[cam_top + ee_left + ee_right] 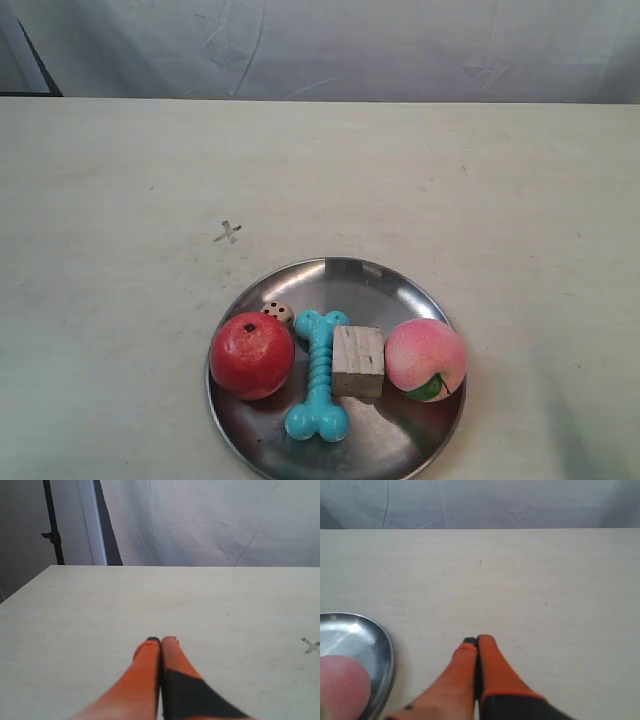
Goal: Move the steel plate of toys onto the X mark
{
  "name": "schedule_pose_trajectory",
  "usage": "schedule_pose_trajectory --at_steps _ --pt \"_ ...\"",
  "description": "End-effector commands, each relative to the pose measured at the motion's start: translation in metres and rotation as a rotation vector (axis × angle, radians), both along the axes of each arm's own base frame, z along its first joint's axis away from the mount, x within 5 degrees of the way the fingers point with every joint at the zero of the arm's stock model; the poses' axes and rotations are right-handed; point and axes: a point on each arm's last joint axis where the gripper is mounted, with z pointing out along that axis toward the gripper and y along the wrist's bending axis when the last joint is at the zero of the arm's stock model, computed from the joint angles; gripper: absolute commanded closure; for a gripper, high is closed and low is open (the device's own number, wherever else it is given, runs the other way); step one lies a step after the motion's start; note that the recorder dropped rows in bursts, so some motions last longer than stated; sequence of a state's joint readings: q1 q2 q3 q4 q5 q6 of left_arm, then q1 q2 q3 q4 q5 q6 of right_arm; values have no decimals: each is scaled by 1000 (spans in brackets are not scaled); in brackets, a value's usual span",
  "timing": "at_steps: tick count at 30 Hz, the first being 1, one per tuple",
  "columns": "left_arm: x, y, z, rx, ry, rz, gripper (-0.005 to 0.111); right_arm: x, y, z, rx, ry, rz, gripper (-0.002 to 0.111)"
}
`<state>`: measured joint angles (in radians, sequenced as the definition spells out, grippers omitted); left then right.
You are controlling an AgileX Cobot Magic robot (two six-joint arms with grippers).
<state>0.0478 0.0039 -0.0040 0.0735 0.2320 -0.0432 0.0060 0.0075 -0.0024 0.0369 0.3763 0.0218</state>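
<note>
The shiny steel plate (350, 280) lies near the front of the cream table. On it sit a red apple (251, 355), a small spotted die (279, 312), a turquoise bone (318, 375), a pale wooden cube (358, 361) and a pink peach (425, 359). The dark X mark (228, 233) is drawn on the table just beyond the plate's far left rim. Neither arm shows in the exterior view. My left gripper (161, 641) is shut and empty above bare table, with the X mark (311, 645) off to one side. My right gripper (478, 641) is shut and empty beside the plate's rim (387, 650), where the peach (342, 685) shows.
A pale cloth backdrop (330, 45) hangs behind the table's far edge. A dark stand (52, 530) rises past one table corner in the left wrist view. Bare tabletop (450, 180) spreads around the plate.
</note>
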Motion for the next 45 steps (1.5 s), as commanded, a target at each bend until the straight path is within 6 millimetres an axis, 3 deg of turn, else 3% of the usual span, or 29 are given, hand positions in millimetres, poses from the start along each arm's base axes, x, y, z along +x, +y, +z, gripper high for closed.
schedule_pose_trajectory --at_steps 1,8,13,17,24,30,34,36,40,42,45 --pt "0 0 0 -4 -8 0 106 0 0 1 -1 -18 -6 108" --pt "0 0 0 5 -7 1 106 0 -1 1 -12 -18 -7 108" --pt "0 2 6 157 -67 3 106 0 -2 2 -49 -34 -10 108" --pt "1 -1 20 -1 -232 -16 106 3 -2 13 -36 -153 -12 108" --pt "-5 5 41 -368 -504 25 106 2 -3 39 234 -441 -53 108" --pt "-8 13 46 -561 -598 77 106 2 -8 41 695 -465 -131 108" --pt "-4 11 38 -880 -496 62 106 2 -9 40 878 -447 -158 109" --pt "-5 3 47 -892 -414 3 107 2 -9 39 928 -443 -166 109" --pt "-1 -5 84 -815 -312 -52 107 6 -13 70 856 -494 -191 109" --pt "11 -7 103 -751 -229 -48 107 21 -12 87 719 -422 -196 109" --pt "44 -10 130 -595 10 -45 107 65 -1 111 562 -194 -128 109"
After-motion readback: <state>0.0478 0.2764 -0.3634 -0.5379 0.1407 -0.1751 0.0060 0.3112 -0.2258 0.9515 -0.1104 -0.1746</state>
